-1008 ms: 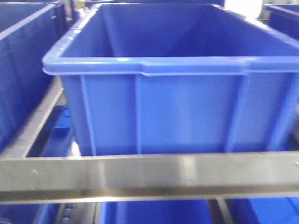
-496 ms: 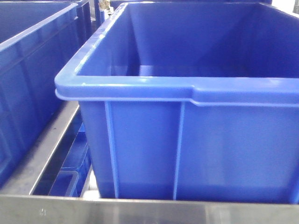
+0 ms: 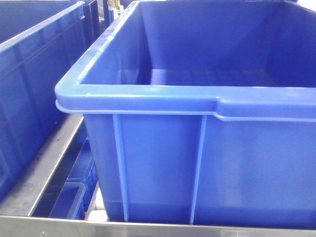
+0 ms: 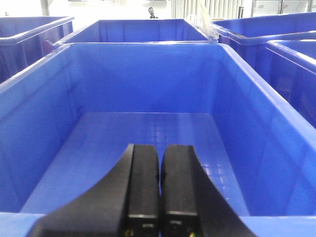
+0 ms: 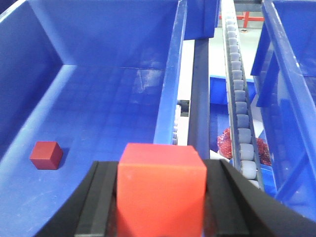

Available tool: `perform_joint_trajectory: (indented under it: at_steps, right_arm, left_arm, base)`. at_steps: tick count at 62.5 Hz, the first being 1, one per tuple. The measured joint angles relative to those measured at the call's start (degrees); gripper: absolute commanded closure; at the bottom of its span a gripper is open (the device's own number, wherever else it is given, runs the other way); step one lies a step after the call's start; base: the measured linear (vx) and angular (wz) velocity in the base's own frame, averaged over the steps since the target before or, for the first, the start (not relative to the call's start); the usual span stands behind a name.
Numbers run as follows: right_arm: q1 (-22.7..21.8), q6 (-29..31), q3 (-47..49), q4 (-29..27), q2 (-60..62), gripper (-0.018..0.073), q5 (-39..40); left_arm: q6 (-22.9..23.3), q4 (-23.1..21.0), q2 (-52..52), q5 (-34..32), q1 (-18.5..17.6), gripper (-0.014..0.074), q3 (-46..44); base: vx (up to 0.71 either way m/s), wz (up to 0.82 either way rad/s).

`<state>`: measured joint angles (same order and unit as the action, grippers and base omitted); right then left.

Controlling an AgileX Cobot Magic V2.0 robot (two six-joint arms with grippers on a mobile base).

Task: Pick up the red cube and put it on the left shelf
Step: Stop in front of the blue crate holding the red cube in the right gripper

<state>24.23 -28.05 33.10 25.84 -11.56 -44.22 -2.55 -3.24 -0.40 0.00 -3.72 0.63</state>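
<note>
right fingers (image 5: pixel 98 197) clamped on red cube (image 5: pixel 161 190), opposite flat faces; likely rigid, light, shouldn't slip. left fingers (image 4: pixel 143 187) pressed together, empty.

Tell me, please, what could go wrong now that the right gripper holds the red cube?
1. The red cube sits in the right gripper near the bin wall; a slip could drop it into the gap by the rollers.
2. A low swing may clip that wall.
3. A darker cube on the bin floor could be mistaken for the target.
</note>
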Motion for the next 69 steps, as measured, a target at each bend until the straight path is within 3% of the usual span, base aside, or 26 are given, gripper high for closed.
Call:
perform_joint_trajectory:
  at_steps: [42, 53, 69]
  right_arm:
    - [0.00, 0.21, 0.00, 0.00, -0.40, 0.0452, 0.00]
    - [0.00, 6.39, 5.03, -3.40, -8.14, 0.0452, 0.10]
    - [0.00, 17.16, 21.36, -13.29, -31.07, 0.0452, -2.17]
  left_arm:
    - [0.00, 0.00, 0.00, 0.00, 0.00, 0.0506, 0.00]
    - [0.00, 0.00, 0.00, 0.00, 0.00, 0.0506, 0.00]
    - [0.00, 0.00, 0.00, 0.00, 0.00, 0.0506, 0.00]
  base:
    - [0.00, 0.01]
    - [0.00, 0.00]
    - [-0.02, -0.10]
